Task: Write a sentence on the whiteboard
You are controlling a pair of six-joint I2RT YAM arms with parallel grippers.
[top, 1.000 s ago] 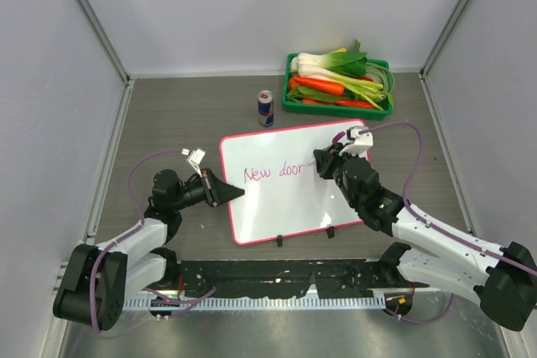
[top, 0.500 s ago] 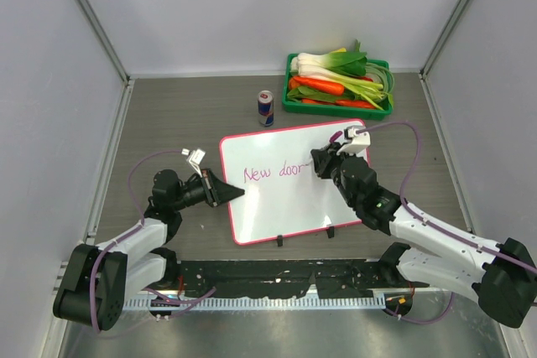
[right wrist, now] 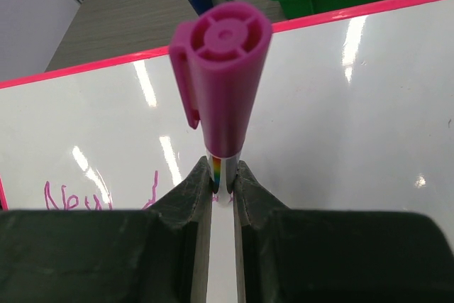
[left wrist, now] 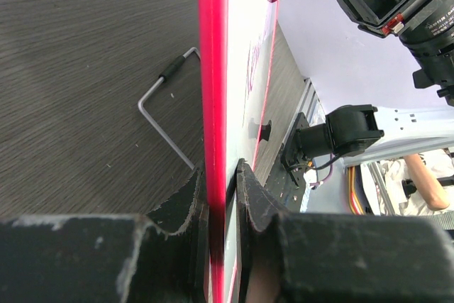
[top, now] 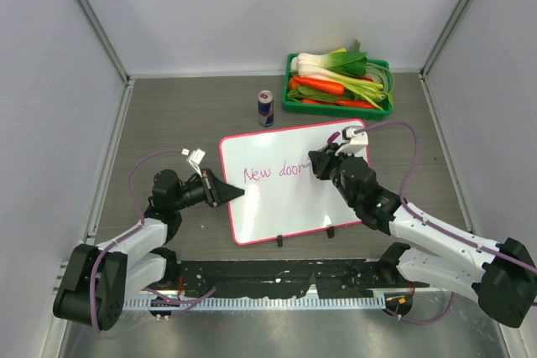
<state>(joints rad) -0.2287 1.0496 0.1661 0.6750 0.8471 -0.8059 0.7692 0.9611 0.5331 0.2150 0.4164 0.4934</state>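
Now your left arm stretches low over the table (top: 168, 115), end effector (top: 229, 194) clamped on the left edge of the mid-table whiteboard (top: 285, 205), while your right arm bends over it, end effector (top: 318, 165) gripping a purple marker (right wrist: 223, 83) beside the sentence (top: 275, 172), which reads "New door".

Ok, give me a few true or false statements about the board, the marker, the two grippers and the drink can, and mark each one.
1. The left gripper is clamped on the edge of the whiteboard. True.
2. The right gripper holds a black marker. False: the marker is purple.
3. The pink writing on the whiteboard begins with "New". True.
4. The can stands inside the green crate. False: it stands on the table, just left of the crate, which holds vegetables.
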